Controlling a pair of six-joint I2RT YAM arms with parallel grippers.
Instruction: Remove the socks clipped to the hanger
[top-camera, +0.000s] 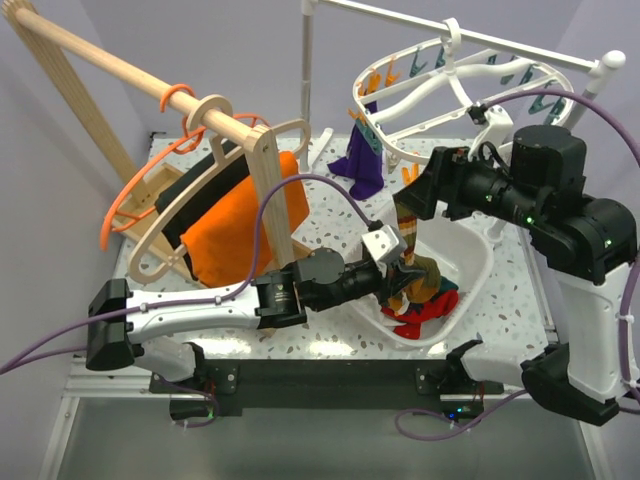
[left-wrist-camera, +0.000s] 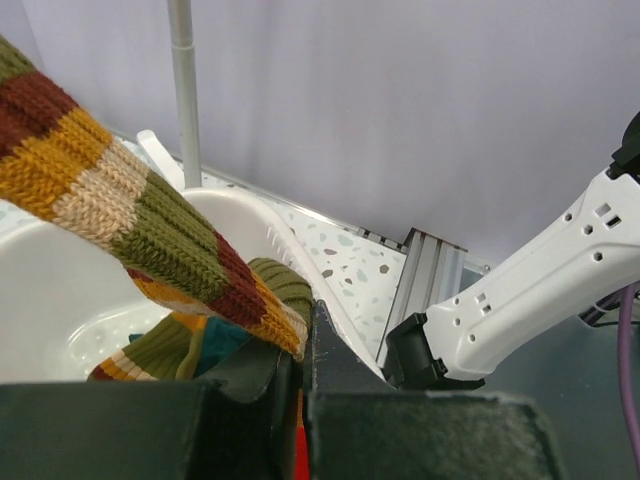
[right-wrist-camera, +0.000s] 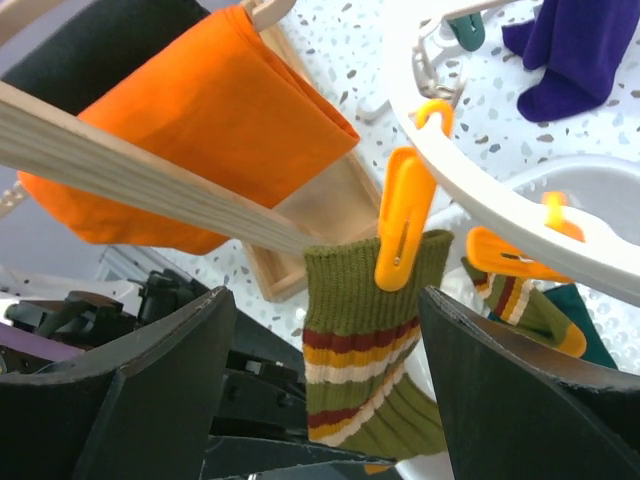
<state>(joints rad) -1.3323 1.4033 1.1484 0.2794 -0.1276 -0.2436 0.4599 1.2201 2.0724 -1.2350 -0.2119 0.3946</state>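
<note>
The white oval hanger (top-camera: 455, 95) hangs at the back right with orange and teal clips. A purple sock (top-camera: 362, 165) dangles from its left side. An olive sock with red, yellow and cream stripes (right-wrist-camera: 365, 340) hangs from an orange clip (right-wrist-camera: 403, 225). My right gripper (right-wrist-camera: 328, 300) is open, one finger on each side of that sock, not touching it. The striped sock (left-wrist-camera: 130, 200) runs taut down to my left gripper (left-wrist-camera: 303, 335), which is shut on its lower end above the white basin (top-camera: 478, 262). A second striped sock (right-wrist-camera: 520, 305) lies in the basin.
Loose socks (top-camera: 428, 305), red and green, lie in the basin. A wooden rack at the left carries wooden hangers with an orange cloth (top-camera: 240, 225) and a black one, plus thin orange hangers (top-camera: 135, 195). A wooden bar (right-wrist-camera: 150, 190) stands well to the left of my right gripper.
</note>
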